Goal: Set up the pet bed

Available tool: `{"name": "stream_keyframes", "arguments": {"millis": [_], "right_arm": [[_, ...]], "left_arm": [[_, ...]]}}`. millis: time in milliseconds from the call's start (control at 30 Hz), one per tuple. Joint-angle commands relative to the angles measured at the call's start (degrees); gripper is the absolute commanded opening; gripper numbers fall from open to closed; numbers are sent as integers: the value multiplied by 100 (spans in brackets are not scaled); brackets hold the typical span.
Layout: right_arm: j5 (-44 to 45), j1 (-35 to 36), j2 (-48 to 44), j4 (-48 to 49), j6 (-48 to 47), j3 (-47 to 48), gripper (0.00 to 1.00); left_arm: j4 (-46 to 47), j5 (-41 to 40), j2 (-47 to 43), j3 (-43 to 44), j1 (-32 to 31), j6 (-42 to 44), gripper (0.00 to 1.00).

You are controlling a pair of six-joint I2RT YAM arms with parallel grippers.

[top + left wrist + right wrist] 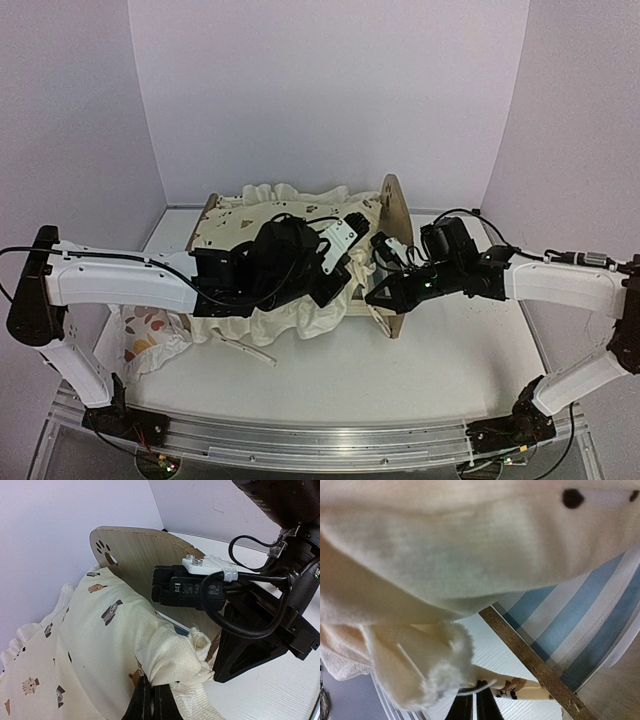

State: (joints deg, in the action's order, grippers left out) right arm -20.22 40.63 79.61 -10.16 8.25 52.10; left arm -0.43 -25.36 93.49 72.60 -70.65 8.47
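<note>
Cushion (90, 645) draped over pet bed (393, 212) | left jaws clamped on cushion edge | right jaws closed beside it, grip unclear

Pale lilac walls (330, 90), white table (450, 370)

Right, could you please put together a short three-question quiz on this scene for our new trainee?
1. True or false: the cushion is draped over the pet bed.
2. Which pattern does the bed's base show? A: red dots. B: blue and white stripes. C: green checks.
3. In a word or two: what is the left gripper shut on?

Key: 1 true; 2 B; 3 the cushion, a bunched fold of its cream fabric.
</note>
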Motion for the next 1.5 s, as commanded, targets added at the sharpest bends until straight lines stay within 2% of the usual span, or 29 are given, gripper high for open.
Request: {"name": "stream_keyframes", "arguments": {"millis": [0,267,500,800,833,867,900,933,1000,1100,1300,1467], "right_arm": [[-256,34,59,234,126,259,0],[-93,33,-485,213,279,757,0],[-345,34,-542,130,338,1277,0],[-515,33,-671,-81,836,899,0],[-736,33,-678,-171,888,843,3],[-1037,33,-666,-281,901,803,11],[-1484,33,-629,-338,886,757,26],[-1965,35,-597,-365,841,705,37],[-2322,33,-622,-401,755,583,47],[-1721,36,-744,-621,591,546,50],[-536,33,-783,-710,291,527,47],[-489,42,-420,-585,187,549,44]], "left_arm": [[290,-123,-335,57,41,-91,0],[212,-18,-228,372,41,-39,0],[201,47,-164,535,35,-30,0],[117,-46,-355,343,42,-49,0],[107,-87,-413,291,39,-52,0],[105,-134,-467,217,34,-48,0],[110,-170,-560,150,40,-47,0],[118,-186,-643,56,37,-42,0],[155,-173,-827,-146,38,-24,0],[218,-139,-1078,-472,50,-2,0],[315,-67,-1325,-946,96,-64,0],[377,-35,-1365,-1130,140,-149,0]]}}
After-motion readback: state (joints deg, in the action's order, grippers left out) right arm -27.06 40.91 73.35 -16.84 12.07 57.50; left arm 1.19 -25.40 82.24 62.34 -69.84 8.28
